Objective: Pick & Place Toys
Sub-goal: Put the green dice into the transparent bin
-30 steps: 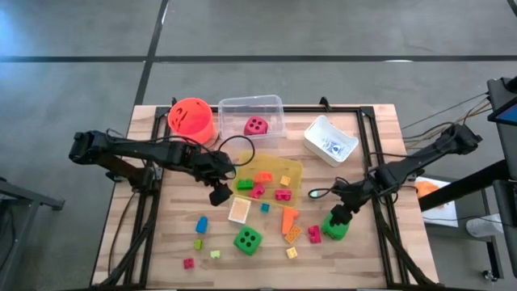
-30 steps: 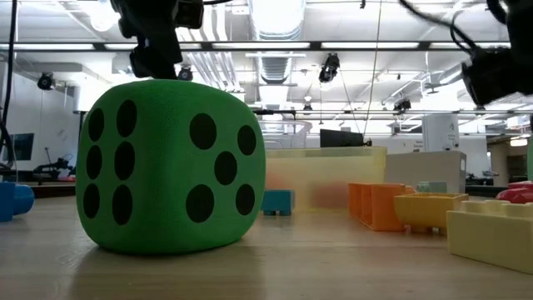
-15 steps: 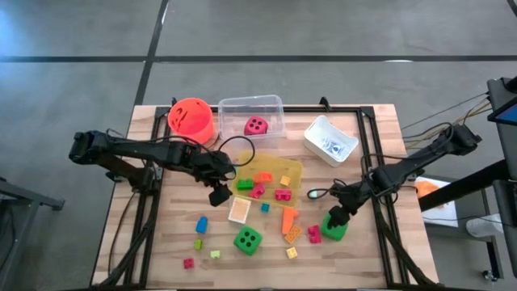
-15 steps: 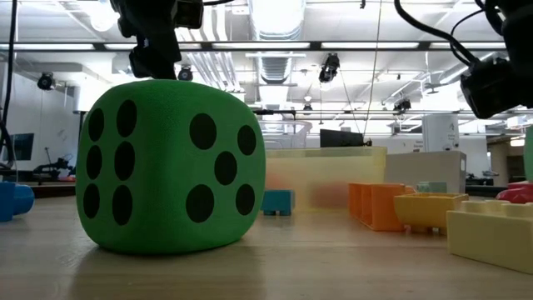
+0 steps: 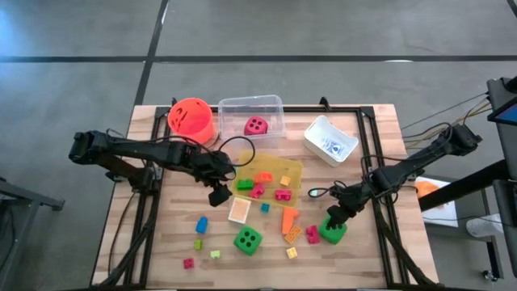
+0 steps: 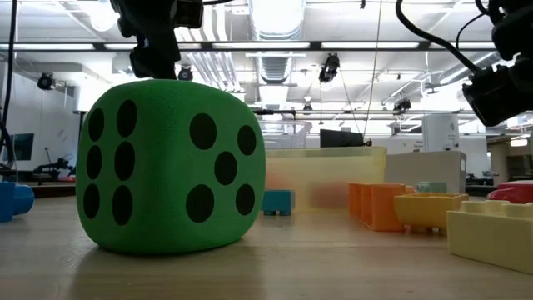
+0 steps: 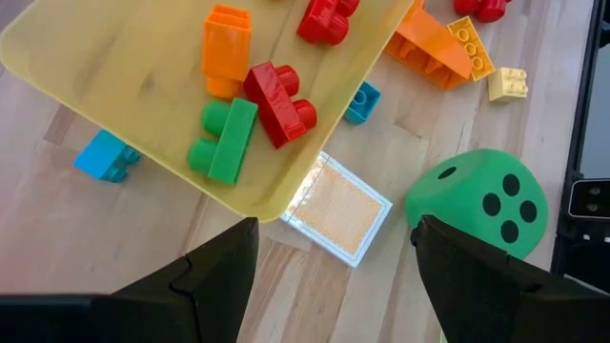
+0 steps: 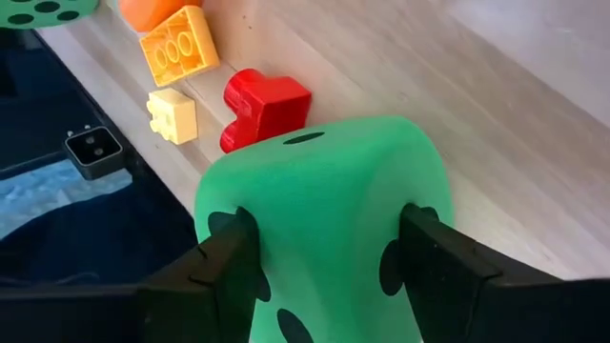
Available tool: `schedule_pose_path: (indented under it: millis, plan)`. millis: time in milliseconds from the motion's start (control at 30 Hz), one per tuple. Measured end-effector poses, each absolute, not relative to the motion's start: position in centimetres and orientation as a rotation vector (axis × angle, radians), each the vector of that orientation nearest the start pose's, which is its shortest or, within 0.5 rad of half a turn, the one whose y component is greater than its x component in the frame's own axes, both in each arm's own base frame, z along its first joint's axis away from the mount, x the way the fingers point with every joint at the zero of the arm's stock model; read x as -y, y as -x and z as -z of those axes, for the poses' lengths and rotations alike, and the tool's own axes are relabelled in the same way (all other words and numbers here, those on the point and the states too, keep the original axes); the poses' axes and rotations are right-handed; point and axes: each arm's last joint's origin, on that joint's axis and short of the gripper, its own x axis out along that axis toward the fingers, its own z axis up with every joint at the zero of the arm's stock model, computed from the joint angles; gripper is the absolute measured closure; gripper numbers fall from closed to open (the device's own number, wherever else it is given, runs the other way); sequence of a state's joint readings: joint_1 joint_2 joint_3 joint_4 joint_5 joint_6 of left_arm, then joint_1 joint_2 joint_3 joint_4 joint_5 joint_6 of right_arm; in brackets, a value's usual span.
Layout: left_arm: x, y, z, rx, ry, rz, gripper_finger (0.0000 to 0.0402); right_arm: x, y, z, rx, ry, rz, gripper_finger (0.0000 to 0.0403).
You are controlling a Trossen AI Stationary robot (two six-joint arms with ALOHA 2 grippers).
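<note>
A green dotted die (image 5: 331, 233) sits near the table's right front, with my right gripper (image 5: 334, 220) shut on it; the right wrist view shows the same die (image 8: 324, 200) between the fingers. A second green die (image 5: 248, 240) rests on the wood at the front middle and fills the low view (image 6: 171, 167). A pink die (image 5: 256, 125) lies in the clear tray (image 5: 275, 103). Small blocks lie in the yellow tray (image 5: 295, 168) and loose on the wood. My left gripper (image 7: 334, 276) hangs open above the yellow tray's near-left corner, holding nothing. My right gripper pinches the green die by two opposite faces (image 8: 262, 238) between its two fingers (image 8: 224, 262). The fingers slant down from the table's right side. The soft faces are dented in at both fingers. The die sits on the wood.
An orange bucket (image 5: 191, 117) stands at the far left and a white tray (image 5: 330, 139) at the far right. A white tile (image 5: 239, 210) lies under my left gripper. Red (image 8: 267, 107), orange (image 8: 176, 52) and yellow (image 8: 173, 114) blocks lie close beside the held die.
My right gripper has sunk a little onto the green die, rolled about its own axis, and its fingers have closed on the die. The die stays on the table but has turned and shifted a little.
</note>
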State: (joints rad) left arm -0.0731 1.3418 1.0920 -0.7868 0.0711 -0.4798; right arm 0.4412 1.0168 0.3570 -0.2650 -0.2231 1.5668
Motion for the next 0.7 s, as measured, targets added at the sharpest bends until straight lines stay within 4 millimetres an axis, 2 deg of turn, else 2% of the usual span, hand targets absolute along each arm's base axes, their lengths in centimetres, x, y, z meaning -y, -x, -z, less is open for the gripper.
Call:
schedule_pose_path:
  millis: [433, 600, 700]
  plan:
    - [2.1, -26.0, -27.5, -1.051, 0.429, -0.122, 0.0125, -8.0, -16.3, -17.0, -1.072, -1.232, 0.248, 0.0223]
    - [2.1, -25.9, -27.4, -1.067, 0.428, -0.126, 0.0125, -8.1, -16.4, -18.2, -1.093, -1.196, 0.274, 0.0243]
    - [2.1, -25.8, -27.3, -1.083, 0.427, -0.131, 0.0125, -8.2, -16.6, -19.8, -1.089, -1.166, 0.265, 0.0245]
